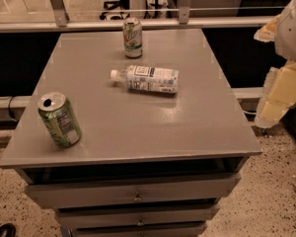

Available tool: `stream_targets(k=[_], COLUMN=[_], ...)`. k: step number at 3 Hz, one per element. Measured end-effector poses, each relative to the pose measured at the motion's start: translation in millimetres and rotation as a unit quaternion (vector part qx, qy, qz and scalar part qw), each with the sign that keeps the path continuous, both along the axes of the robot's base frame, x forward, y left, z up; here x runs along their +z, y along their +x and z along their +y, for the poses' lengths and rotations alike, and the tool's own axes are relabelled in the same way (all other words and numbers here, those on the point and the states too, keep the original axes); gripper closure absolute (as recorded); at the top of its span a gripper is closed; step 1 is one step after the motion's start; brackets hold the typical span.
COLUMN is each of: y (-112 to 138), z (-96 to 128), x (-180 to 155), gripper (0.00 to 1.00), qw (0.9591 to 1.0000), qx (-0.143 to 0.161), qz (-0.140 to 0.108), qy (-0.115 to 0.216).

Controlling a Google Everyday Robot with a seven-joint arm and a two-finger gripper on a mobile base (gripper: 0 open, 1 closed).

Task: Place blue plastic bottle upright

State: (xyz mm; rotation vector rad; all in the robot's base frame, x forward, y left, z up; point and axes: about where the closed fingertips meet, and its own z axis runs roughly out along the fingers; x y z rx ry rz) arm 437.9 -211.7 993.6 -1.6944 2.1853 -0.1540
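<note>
The blue plastic bottle (147,79) lies on its side in the middle of the grey cabinet top (138,122). Its white cap points left and its white-bluish label faces up. My open gripper is in view. It shows at the right edge, beyond the cabinet's right side and well apart from the bottle.
A green soda can (132,37) stands upright at the back edge, behind the bottle. A second green can (59,119) stands near the front left corner. The cabinet has drawers (133,194) below its front edge. A rail and a window ledge run behind it.
</note>
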Motion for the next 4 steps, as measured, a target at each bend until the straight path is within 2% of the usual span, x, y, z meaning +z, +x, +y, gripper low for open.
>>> stream_targets(k=[1,2,3,4], y=[0,27,70,70], z=[0,21,51,51], x=[0,-8,-20,-20], gripper=[0.0,0.0,0.0,0.0], qw=[1.0,0.9999,0.9994,0.9995], qx=[0.0,0.0,-0.008,-0.007], qz=[0.0,-0.017,-0.032,-0.032], qy=[0.0,0.0,-0.002,-0.002])
